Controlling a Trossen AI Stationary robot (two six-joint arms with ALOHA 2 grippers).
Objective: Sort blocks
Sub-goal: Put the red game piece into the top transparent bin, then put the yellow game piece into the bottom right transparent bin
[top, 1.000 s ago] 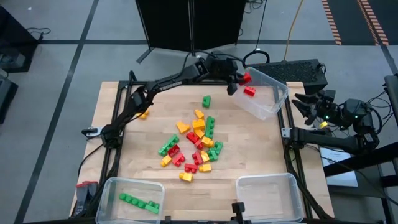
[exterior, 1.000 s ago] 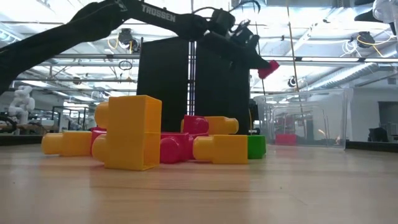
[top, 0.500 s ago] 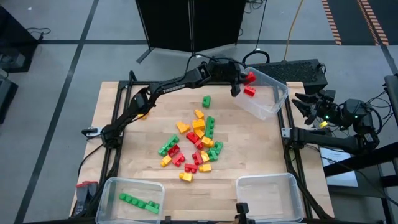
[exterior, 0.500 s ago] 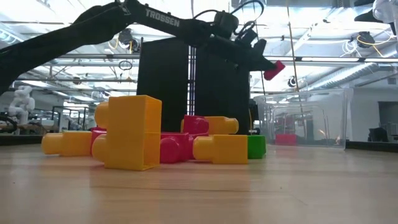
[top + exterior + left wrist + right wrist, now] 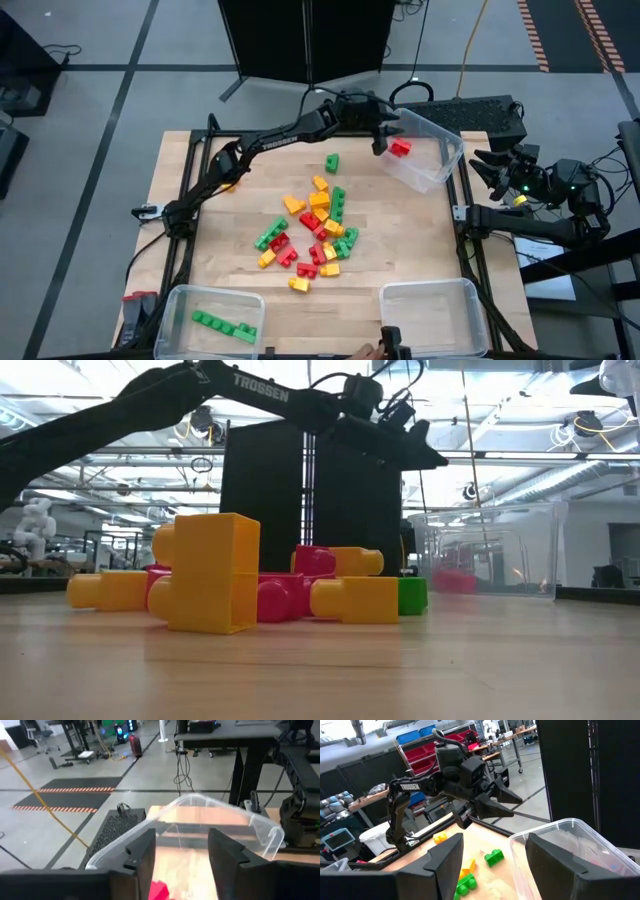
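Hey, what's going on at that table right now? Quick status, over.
Left gripper open above the far clear plastic bin, red toy bricks inside. Right gripper parked off the table's right edge, open. Mixed brick pile at centre unsorted. Nothing in the way.

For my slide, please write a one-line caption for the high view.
Left end effector open over the clear bin holding red blocks; mixed blocks remain mid-table.
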